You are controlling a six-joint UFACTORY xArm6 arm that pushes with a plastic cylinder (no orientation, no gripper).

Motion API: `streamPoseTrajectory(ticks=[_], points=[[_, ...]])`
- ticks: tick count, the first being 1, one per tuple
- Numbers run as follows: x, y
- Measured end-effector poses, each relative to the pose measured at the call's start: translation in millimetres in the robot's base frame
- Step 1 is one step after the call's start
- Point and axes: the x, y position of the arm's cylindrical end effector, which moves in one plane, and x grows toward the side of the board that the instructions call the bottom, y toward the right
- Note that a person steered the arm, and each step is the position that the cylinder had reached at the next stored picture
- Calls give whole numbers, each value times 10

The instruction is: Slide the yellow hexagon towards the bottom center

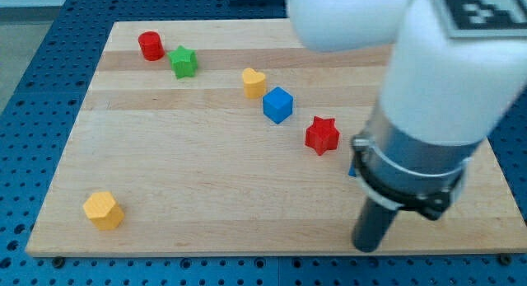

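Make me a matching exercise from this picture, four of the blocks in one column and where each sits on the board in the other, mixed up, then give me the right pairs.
Column one:
1. yellow hexagon
2. red cylinder
3. blue cube
4. red star

Column two:
A. the view's top left corner
B. near the middle, beside the yellow heart
C. the view's bottom left corner
D. nearest the arm, whose tip is at the view's bottom right

Pairs: 1-C, 2-A, 3-B, 4-D
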Motion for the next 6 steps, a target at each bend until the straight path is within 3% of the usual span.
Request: streamPoseTrajectory(ticks=[1,2,4,5,6], points=[[-3,-291],[-579,-643],[-1348,-2303],[-1284,-3255],[-698,-3900]])
